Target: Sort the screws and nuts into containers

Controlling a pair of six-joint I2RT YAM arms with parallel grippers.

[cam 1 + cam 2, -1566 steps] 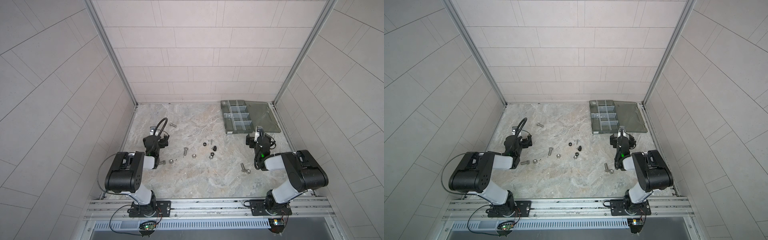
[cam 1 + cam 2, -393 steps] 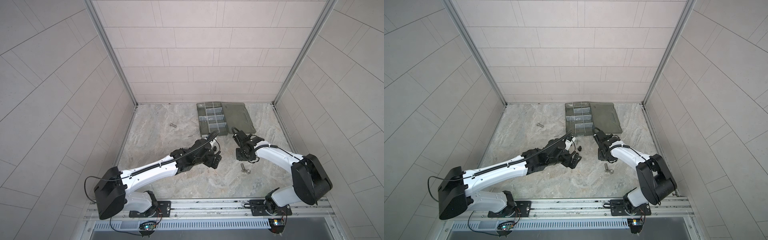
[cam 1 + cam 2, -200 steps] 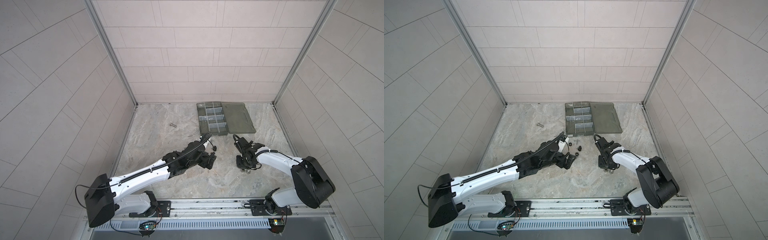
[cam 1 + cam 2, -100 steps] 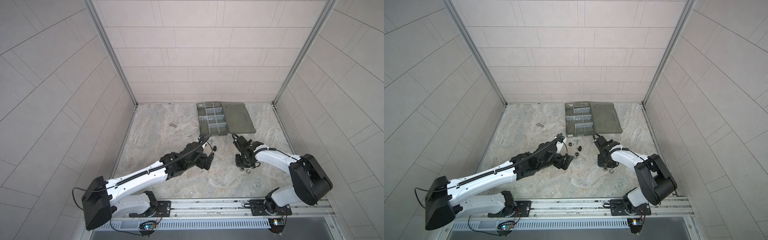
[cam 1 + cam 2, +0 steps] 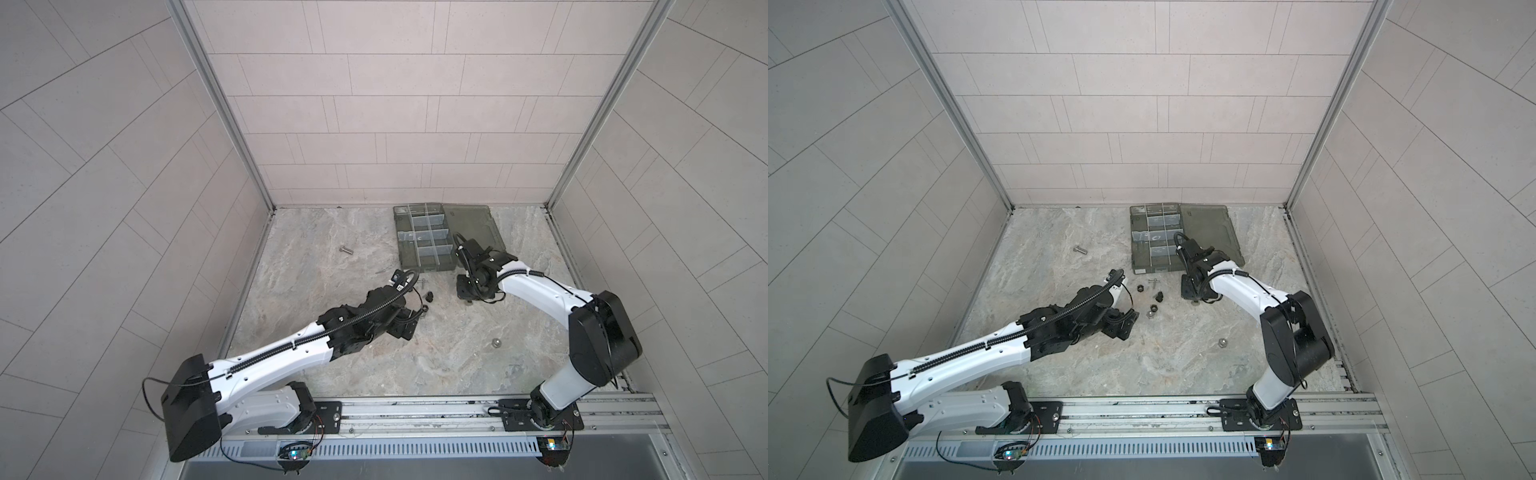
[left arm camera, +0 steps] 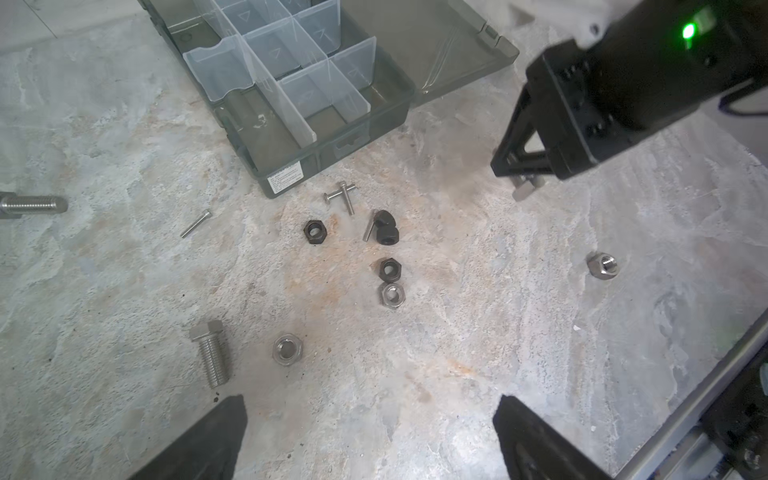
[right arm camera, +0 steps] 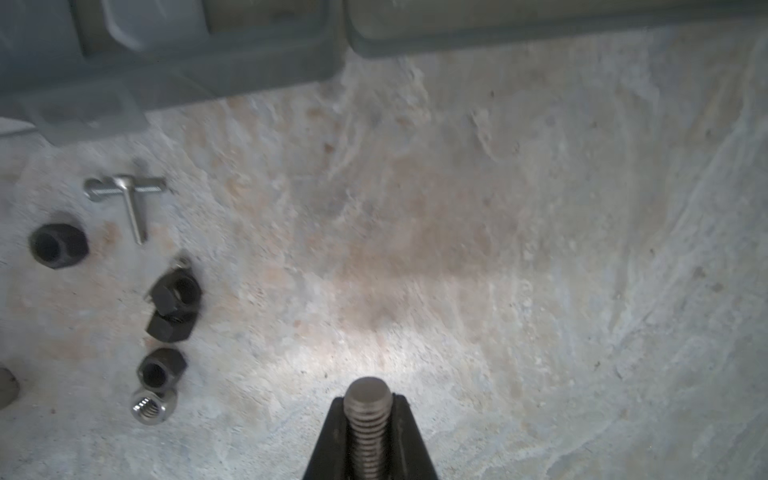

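Marbled stone tabletop point(image 5: 436, 365); step in hand, judged: transfer of screw to box; right gripper point(image 6: 521, 172) clenched on thick screw point(image 7: 368, 415), head down, just near of containers point(image 6: 270, 141); left gripper point(image 6: 370, 409) spread wide, empty, above loose nuts point(image 6: 390, 268); next move calls for shift far-left over empty compartment, then release.

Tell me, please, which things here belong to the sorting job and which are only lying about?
Belong to the job: organizer box; thick bolt in the right gripper; loose thick bolt; thin screws; black nuts; silver nuts.

Only lying about: the box's open lid; the mounting rail.
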